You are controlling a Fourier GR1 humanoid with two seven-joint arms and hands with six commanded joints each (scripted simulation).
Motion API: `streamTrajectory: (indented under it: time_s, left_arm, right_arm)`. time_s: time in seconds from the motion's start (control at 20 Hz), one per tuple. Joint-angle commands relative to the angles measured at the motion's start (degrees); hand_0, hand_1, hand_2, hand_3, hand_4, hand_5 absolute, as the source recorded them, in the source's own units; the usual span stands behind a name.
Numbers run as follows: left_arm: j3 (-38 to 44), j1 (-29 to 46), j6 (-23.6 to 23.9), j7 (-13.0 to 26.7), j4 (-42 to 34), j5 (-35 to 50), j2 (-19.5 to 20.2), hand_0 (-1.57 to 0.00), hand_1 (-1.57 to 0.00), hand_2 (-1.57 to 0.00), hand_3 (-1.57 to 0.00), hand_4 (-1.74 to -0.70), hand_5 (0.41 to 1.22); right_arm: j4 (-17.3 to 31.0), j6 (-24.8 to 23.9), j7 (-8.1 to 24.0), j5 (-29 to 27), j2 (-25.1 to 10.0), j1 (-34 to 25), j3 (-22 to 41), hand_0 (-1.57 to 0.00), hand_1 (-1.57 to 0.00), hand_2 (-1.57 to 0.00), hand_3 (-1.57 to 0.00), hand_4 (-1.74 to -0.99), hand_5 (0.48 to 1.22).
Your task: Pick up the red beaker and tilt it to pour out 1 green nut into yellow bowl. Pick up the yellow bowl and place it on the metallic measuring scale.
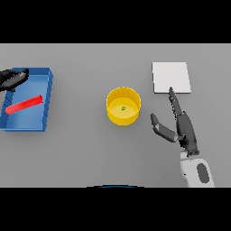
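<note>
Yellow bowl (123, 106): sitting upright mid-table, between the blue bin and the white plate; not on the plate, clear grey table around it
Green nut (123, 108): one small speck, right there on the bowl's floor
Right hand (180, 124): coming in from the lower right, fingers straight and close together, thumb angled out toward the bowl; holding nothing; near the bowl's right side but apart from it; longest fingertip reaching the plate's lower edge
Measuring scale (171, 77): a flat pale square at upper right, nothing on it
Blue bin (48, 97): far left; the red beaker (23, 105) lying tilted inside it
Left hand (12, 78): over the bin's upper-left corner; can't tell how its fingers are set
</note>
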Motion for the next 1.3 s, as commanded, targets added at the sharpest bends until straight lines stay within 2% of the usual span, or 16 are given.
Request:
streamTrajectory:
  time_s: [0.0, 0.15, 0.3, 0.4, 0.45, 0.55, 0.65, 0.8, 0.9, 1.05, 1.25]
  left_arm:
    - [-0.8, -0.4, -0.6, 0.0, 0.1, -1.0, 0.0, -0.41, -0.36, -0.34, -0.29, -0.76, 0.651]
    - [-1.7, -1.4, 0.5, -0.2, 2.2, -2.9, -1.4, -0.21, -0.18, -0.18, -0.15, -0.73, 0.647]
    - [-1.6, -2.2, 1.8, -1.1, 3.7, -3.9, -2.1, -0.11, -0.09, -0.09, -0.08, -0.71, 0.647]
    - [-1.2, -2.3, 3.3, -2.3, 3.4, -4.2, -2.3, -0.07, -0.06, -0.06, -0.05, -0.71, 0.658]
    - [-1.1, -1.7, 4.4, -3.7, 2.5, -4.3, -2.5, -0.05, -0.05, -0.05, -0.04, -0.71, 0.663]
    - [0.1, -1.6, 4.6, -4.8, 2.7, -3.6, -1.8, -0.03, -0.03, -0.03, -0.02, -0.71, 0.679]
    - [-0.3, -1.6, 5.2, -4.9, 2.9, -4.1, -2.1, -0.02, -0.02, -0.02, -0.01, -0.71, 0.689]
    - [0.7, -1.9, 4.7, -6.7, 2.9, -3.2, -2.1, -0.01, -0.01, -0.01, -0.01, -0.72, 0.67]
    - [0.5, -1.5, 4.8, -6.8, 2.7, -2.8, -3.0, -0.01, -0.01, -0.01, 0.0, -0.72, 0.664]
    - [0.1, -1.0, 4.7, -6.8, 2.5, -2.9, -2.9, 0.0, 0.0, 0.0, 0.0, -0.71, 0.669]
    - [0.2, -0.1, 4.8, -6.8, 1.1, -2.3, -2.6, 0.0, 0.0, 0.0, 0.0, -0.71, 0.682]
  right_arm:
    - [0.2, 0.2, -0.2, -0.4, 0.1, -0.3, -0.1, 0.0, 0.0, 0.0, 0.0, -1.145, 0.685]
    - [-0.3, 0.0, 0.7, 0.3, -0.1, 0.2, 0.1, 0.0, 0.0, 0.0, 0.0, -1.16, 0.688]
    - [-0.8, -0.1, 0.4, 0.2, -0.2, 0.7, 0.0, 0.0, 0.0, 0.0, 0.0, -1.176, 0.688]
    - [-0.8, -1.2, 3.6, 2.3, -0.1, 0.0, 0.6, 0.0, 0.0, 0.0, 0.0, -1.175, 0.672]
    - [-1.7, -1.1, 4.0, 4.2, -0.7, -0.1, 1.7, 0.0, 0.0, 0.0, 0.0, -1.163, 0.677]
    - [-1.5, 1.1, 2.9, 4.7, -2.8, -1.1, 2.4, 0.0, 0.0, 0.0, 0.0, -1.132, 0.703]
    - [-0.7, 4.2, 2.6, 6.8, -5.9, -3.7, 4.2, 0.0, 0.0, 0.0, 0.0, -1.153, 0.728]
    - [1.3, 8.5, 5.6, 14.6, -11.6, -9.7, 8.5, 0.0, 0.0, 0.0, 0.0, -1.204, 0.708]
    - [2.3, 11.7, 5.5, 19.8, -14.9, -14.5, 12.2, 0.0, 0.0, 0.0, 0.0, -1.22, 0.701]
    - [5.5, 14.7, 1.4, 26.8, -18.8, -20.8, 17.9, 0.0, 0.0, 0.0, 0.0, -1.232, 0.702]
    - [9.5, 19.5, -0.7, 31.7, -20.6, -27.3, 23.3, 0.0, 0.0, 0.0, 0.0, -1.213, 0.705]
